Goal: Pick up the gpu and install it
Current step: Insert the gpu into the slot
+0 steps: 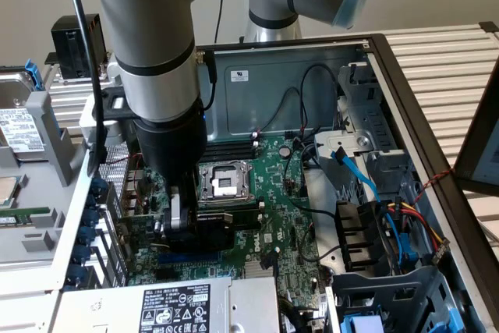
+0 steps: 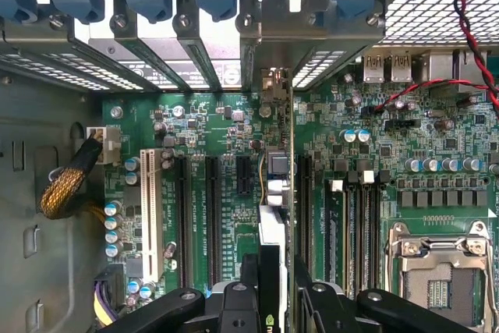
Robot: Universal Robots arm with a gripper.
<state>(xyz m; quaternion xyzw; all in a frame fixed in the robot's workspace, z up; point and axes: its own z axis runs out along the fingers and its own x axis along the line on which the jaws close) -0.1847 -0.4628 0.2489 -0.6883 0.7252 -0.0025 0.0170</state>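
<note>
Gripper [image 2: 274, 286] jaws clamped on gpu [image 2: 271, 220] (edge-on), card directly under jaws, long axis parallel to expansion slots [image 2: 210, 216]; exterior view: 7 o'clock of CPU socket [image 1: 225, 182].

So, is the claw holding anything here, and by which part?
The gpu, standing on edge above the motherboard and pinched across its upper edge by the claw.

An open computer case [image 1: 265, 83] was laid on the slatted bench [image 1: 444, 52], its green motherboard [image 1: 288, 216] bared, the CPU socket [image 1: 224, 181] exposed. Blue cables [image 1: 365, 181] were draped by the drive bays [image 1: 360, 126]; a labelled power supply [image 1: 175, 306] was seen beside the board, and a braided cable [image 2: 66, 185] near a white slot [image 2: 148, 216].
</note>
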